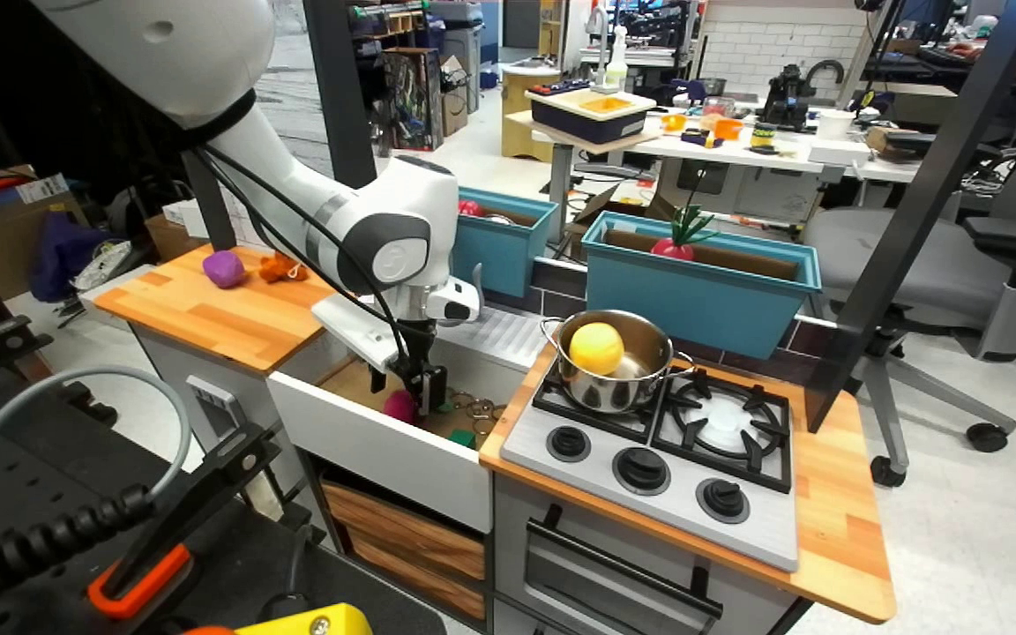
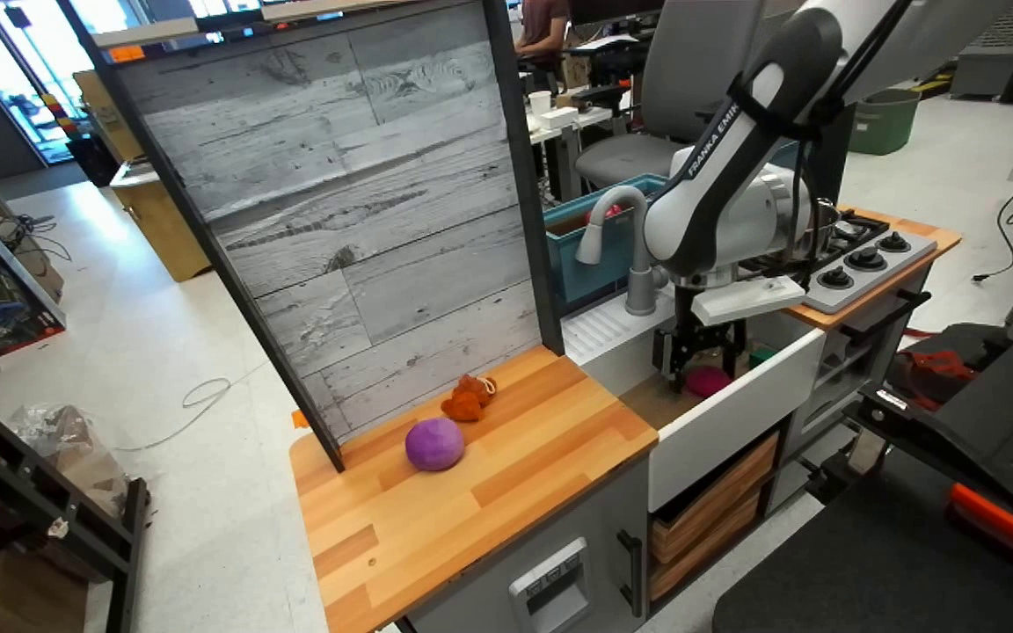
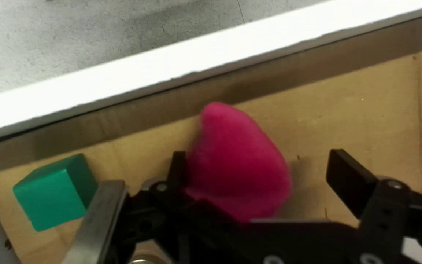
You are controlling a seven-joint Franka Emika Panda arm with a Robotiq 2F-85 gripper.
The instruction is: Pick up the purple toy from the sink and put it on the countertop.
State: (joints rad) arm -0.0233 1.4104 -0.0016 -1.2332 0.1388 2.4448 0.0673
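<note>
The white sink shows in both exterior views, and its rim crosses the wrist view. A magenta soft toy lies on the sink floor, also seen in both exterior views. My gripper is open and low in the sink, with the magenta toy between its fingers. The left finger is against or very near the toy; the right finger is apart from it. No separate small dark reddish-purple toy shows. The light-brown wooden countertop stands beside the sink.
A green block and metal rings lie in the sink. A purple ball and an orange toy sit on the countertop. The faucet rises behind the sink. A pot holding a yellow fruit stands on the stove.
</note>
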